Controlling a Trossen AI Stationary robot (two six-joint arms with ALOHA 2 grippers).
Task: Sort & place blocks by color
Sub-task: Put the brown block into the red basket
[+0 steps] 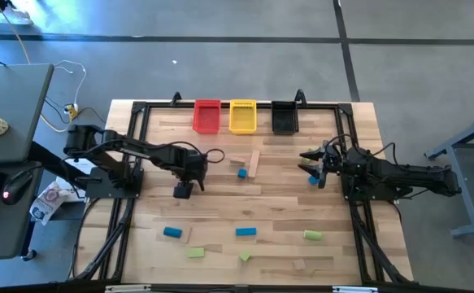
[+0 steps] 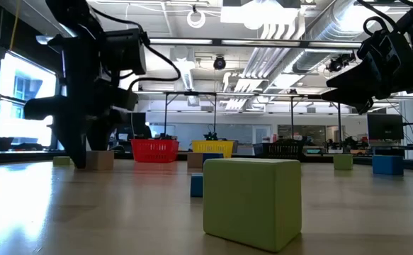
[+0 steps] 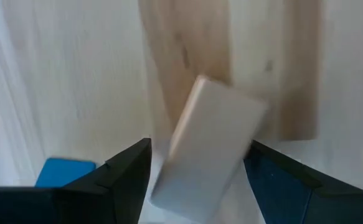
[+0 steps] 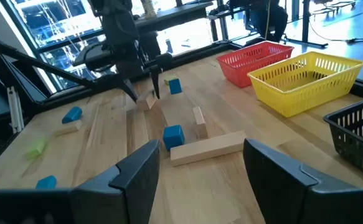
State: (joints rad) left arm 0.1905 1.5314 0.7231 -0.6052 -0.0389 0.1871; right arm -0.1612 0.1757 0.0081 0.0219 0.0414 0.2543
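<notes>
- My left gripper (image 1: 183, 190) sits low over the table (image 1: 220, 203), left of centre, fingers pointing down at the boards.
- Left fingers (image 3: 128, 177) are spread apart, and a pale wood block (image 3: 206, 146) lies tilted between them; I can't tell whether either finger touches it.
- A blue block (image 3: 63, 171) peeks in just beside that left finger.
- My right gripper (image 1: 314, 163) hovers at the right side of the table, aimed toward the middle, fingers (image 4: 134, 174) wide apart and holding nothing.
- Ahead of the right gripper: a long wood bar (image 4: 207, 148), a small blue cube (image 4: 174, 135) touching its end, and a short wood bar (image 4: 198, 122) just behind them.
- From above, more blue pieces sit near the table's front half: one front left (image 1: 172, 232) and one mid-front (image 1: 245, 232).
- Light green blocks sit along the front: one front left (image 1: 196, 252), one at centre (image 1: 245, 256), one at right (image 1: 312, 235).
- A pale block (image 1: 299, 264) rests near the front edge.
- Red bin (image 1: 207, 115), yellow bin (image 1: 242, 115) and black bin (image 1: 284, 118) line the far edge, side by side.
- At table height, a big-looking green cube (image 2: 252, 202) fills the foreground.
</notes>
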